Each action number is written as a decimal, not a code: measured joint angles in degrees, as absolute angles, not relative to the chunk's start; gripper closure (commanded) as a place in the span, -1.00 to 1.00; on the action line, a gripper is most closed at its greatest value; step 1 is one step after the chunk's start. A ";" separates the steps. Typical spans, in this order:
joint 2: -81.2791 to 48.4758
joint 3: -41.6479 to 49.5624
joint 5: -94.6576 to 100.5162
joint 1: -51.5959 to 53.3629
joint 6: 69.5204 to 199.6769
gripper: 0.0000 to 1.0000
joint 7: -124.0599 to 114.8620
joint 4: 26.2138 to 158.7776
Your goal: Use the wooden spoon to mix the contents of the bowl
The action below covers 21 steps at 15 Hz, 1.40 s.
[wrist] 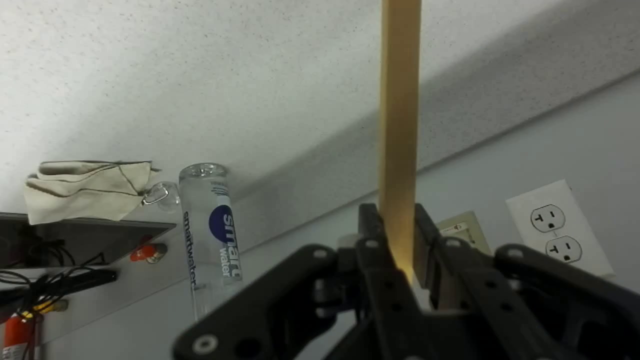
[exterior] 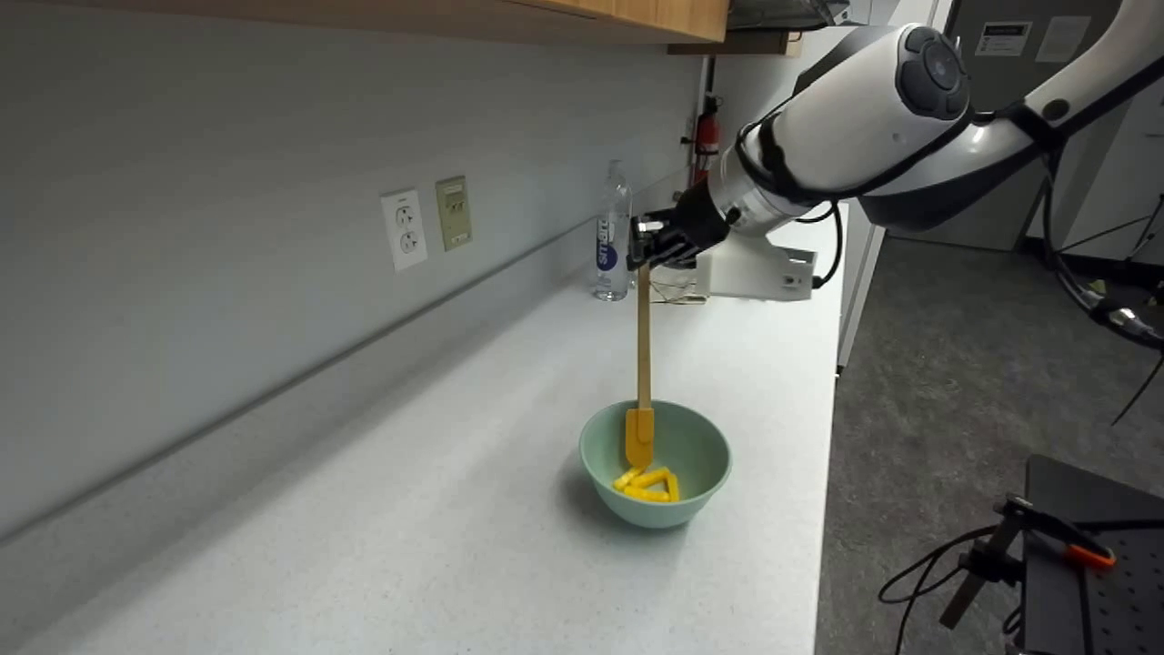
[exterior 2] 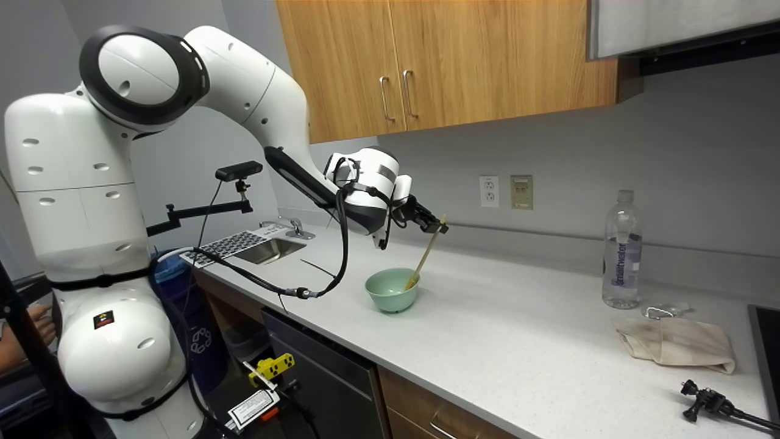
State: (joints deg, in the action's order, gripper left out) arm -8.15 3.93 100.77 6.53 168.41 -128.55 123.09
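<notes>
The wooden spoon point(exterior: 644, 346) has a long tan handle and a flat orange-yellow head. It stands nearly upright, head down inside the mint-green bowl point(exterior: 657, 515). Its head is beside the yellow bits point(exterior: 646, 494); I cannot tell whether they touch. My gripper point(exterior: 642, 253) is shut on the top of the handle, above the bowl. In an exterior view the spoon point(exterior 2: 426, 253) leans in the bowl point(exterior 2: 393, 301), below the gripper point(exterior 2: 442, 227); the bits are hidden there. In the wrist view the handle point(wrist: 400, 100) runs between the fingers point(wrist: 395, 220); bowl and bits are out of view.
A clear water bottle point(exterior 2: 622, 256) stands on the white counter point(exterior 2: 518, 341) near the wall, with a folded beige cloth point(exterior 2: 676, 342) beside it. A black clamp mount point(exterior 2: 710, 402) lies near the edge. Wooden cabinets point(exterior 2: 463, 61) hang above. A sink point(exterior 2: 271, 250) lies behind the bowl.
</notes>
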 measured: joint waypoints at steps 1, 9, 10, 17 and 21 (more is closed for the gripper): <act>-8.26 3.93 100.86 6.52 168.42 0.91 -128.55 123.32; -9.54 4.06 91.39 6.08 168.71 0.91 -125.03 126.57; -9.68 4.06 88.64 6.01 168.79 0.91 -123.47 127.04; -10.46 3.13 68.53 5.91 170.02 0.91 -112.70 129.63; -10.39 3.01 68.06 5.91 170.01 0.91 -112.47 128.95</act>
State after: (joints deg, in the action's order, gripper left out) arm -10.39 3.01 68.06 5.91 170.01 -112.47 128.95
